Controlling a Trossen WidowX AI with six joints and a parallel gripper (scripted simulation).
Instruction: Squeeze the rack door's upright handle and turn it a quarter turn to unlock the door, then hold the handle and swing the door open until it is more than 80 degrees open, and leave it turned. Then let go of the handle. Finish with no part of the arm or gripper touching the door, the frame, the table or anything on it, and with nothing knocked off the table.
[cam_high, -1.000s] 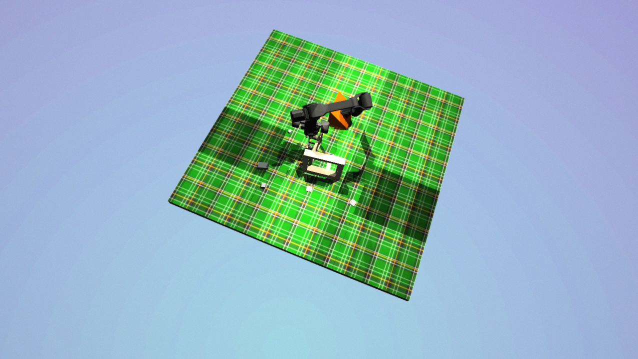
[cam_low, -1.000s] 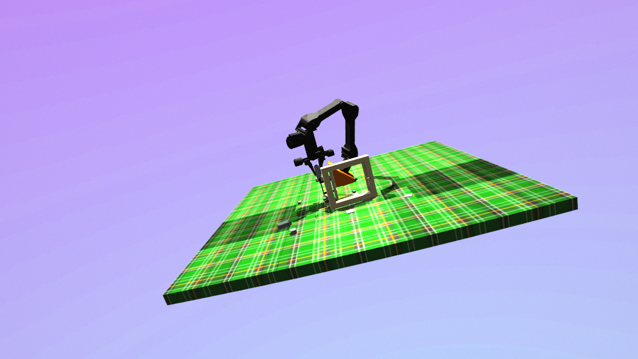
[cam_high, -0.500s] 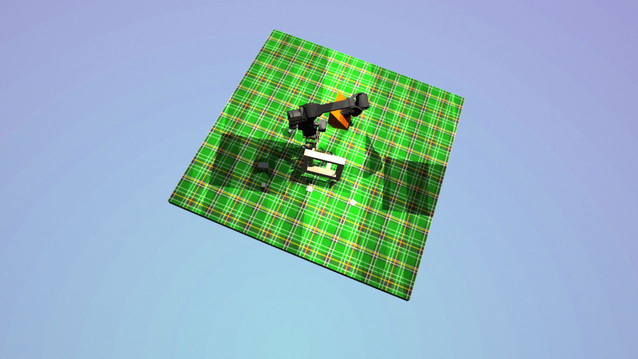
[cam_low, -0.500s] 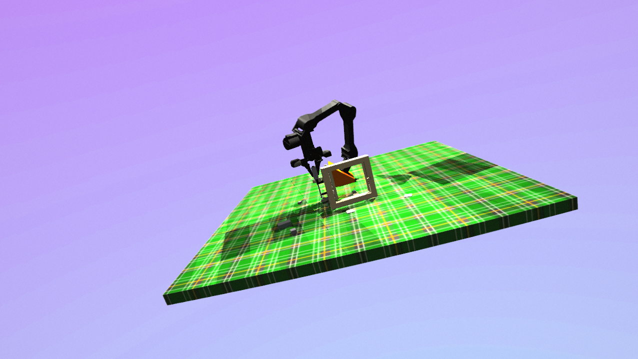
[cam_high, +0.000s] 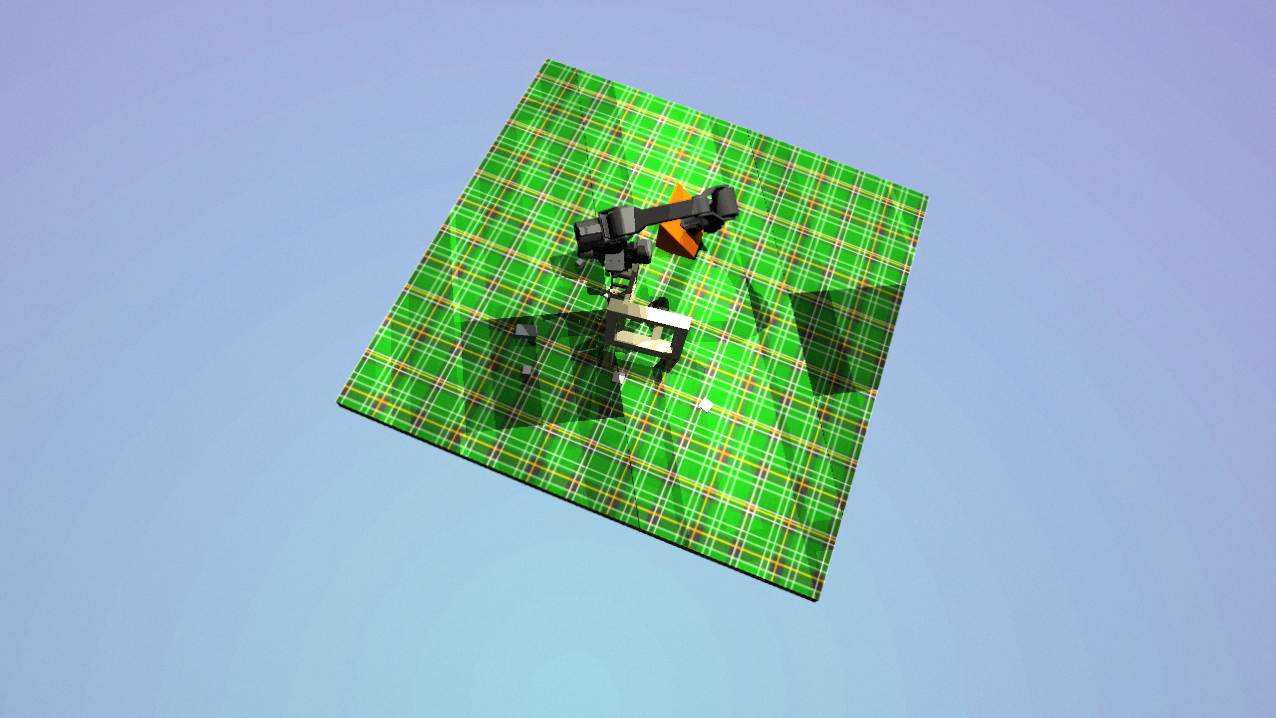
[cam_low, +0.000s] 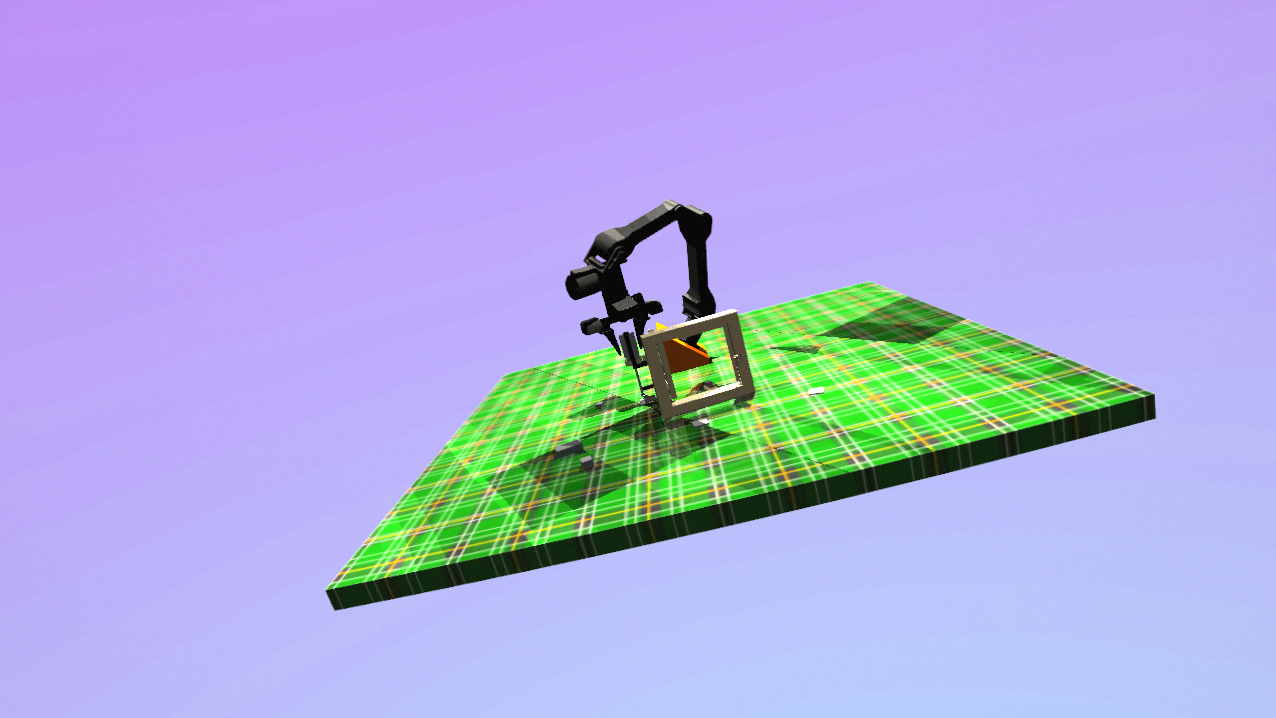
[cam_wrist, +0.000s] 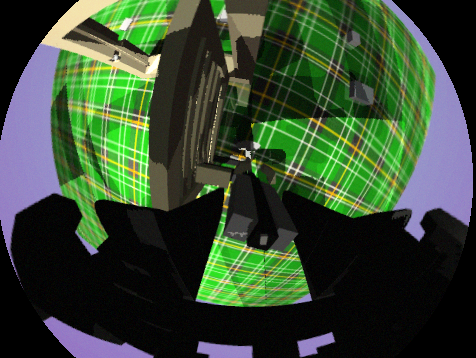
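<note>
The rack's cream frame (cam_high: 649, 314) (cam_low: 745, 361) stands upright mid-table. Its slatted door (cam_high: 632, 282) (cam_wrist: 167, 130) is swung out towards the arm, at roughly a right angle to the frame by eye. In the wrist view the door stands just left of the fingers. My gripper (cam_low: 629, 348) (cam_wrist: 253, 194) is partly open, fingers pointing down at the door's free edge. The handle is small and dark among the fingertips; its turn, and whether a finger still touches it, I cannot tell.
An orange wedge (cam_high: 679, 239) (cam_low: 687, 359) stands behind the rack, under the arm. Several small grey-white blocks lie around, among them a larger block (cam_high: 525, 330) (cam_low: 568, 448) (cam_wrist: 364, 93) and a small one (cam_high: 705, 405) (cam_low: 815, 390). Dark shadows cross the plaid table (cam_high: 758, 526).
</note>
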